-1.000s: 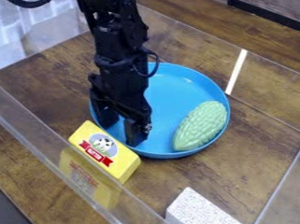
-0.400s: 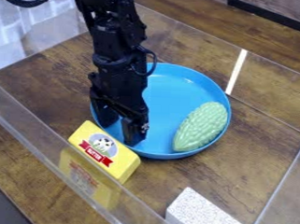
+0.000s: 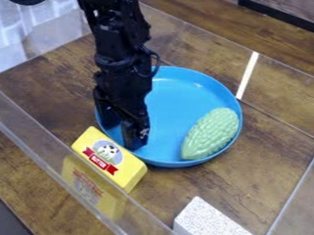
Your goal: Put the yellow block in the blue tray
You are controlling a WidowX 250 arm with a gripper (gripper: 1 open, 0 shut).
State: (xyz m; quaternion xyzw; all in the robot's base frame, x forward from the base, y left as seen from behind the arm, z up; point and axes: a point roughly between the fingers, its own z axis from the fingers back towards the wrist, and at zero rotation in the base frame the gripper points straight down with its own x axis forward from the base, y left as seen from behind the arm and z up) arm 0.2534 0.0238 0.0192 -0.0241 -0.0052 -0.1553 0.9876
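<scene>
The yellow block (image 3: 108, 157), a small bright-yellow box with a red-and-white face label on top, lies on the wooden table by the clear front wall. Just behind it stands the blue tray (image 3: 187, 91), a wide round dish with a raised rim. My black gripper (image 3: 125, 131) points down over the tray's near-left rim, a little above and behind the block, not touching it. Its fingers stand open with nothing between them.
A green bumpy oval lump (image 3: 210, 132) lies in the right half of the tray. A white-grey speckled block (image 3: 218, 224) sits at the front right. Clear plastic walls (image 3: 41, 149) fence the table on the near and left sides.
The gripper has shifted slightly left and toward the back. The block and the tray have stayed where they were.
</scene>
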